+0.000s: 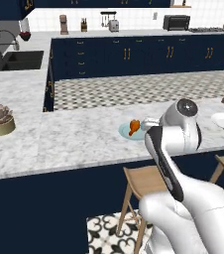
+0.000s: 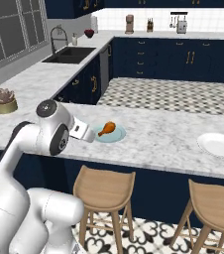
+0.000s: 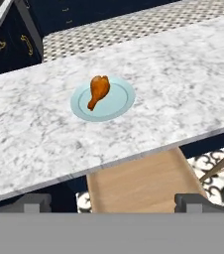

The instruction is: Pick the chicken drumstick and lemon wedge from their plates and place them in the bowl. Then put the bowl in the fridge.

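Your gripper (image 3: 113, 201) is spread and empty; grasp the light, rigid, slippery chicken drumstick (image 3: 98, 91) across its fat end.

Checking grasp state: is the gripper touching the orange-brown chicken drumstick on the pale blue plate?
Apart. In the hand view the gripper sits over the wooden stool, marble counter between it and the drumstick.

A glossy white arm (image 2: 39, 149) of rounded segments, with dark grey joint bands and a round grey cap.
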Available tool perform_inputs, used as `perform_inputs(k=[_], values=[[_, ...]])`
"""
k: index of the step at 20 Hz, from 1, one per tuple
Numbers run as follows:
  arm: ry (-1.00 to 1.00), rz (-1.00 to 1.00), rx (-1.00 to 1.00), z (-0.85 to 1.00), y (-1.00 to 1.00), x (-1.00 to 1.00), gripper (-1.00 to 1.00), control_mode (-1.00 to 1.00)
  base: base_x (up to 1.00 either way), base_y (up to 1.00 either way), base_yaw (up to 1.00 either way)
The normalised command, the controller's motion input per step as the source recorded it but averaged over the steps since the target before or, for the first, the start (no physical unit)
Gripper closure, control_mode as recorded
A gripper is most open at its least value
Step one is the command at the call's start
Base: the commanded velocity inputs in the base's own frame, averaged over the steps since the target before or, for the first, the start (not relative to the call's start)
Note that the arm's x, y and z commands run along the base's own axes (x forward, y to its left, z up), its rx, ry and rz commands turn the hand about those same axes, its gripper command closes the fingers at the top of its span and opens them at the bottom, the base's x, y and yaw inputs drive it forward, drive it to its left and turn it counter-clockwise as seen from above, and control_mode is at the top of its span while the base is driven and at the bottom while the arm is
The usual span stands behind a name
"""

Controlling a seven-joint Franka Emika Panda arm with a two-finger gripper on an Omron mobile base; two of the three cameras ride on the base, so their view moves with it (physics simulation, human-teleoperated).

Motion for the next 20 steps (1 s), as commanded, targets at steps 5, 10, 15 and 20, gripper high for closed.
perform_inputs(k=[5,10,15,20], values=[[0.36,0.0,0.0,0.06,-0.01,1.0,-1.0,-1.0,0.0,0.0,0.0],[0.09,0.06,0.0,-0.31,-0.11,0.96,-1.0,-1.0,0.0,0.0,0.0],[0.01,0.0,0.0,-0.71,-0.01,0.85,-1.0,-1.0,0.0,0.0,0.0],[0.05,0.0,0.0,-0.5,0.0,0.65,-1.0,-1.0,0.0,0.0,0.0]])
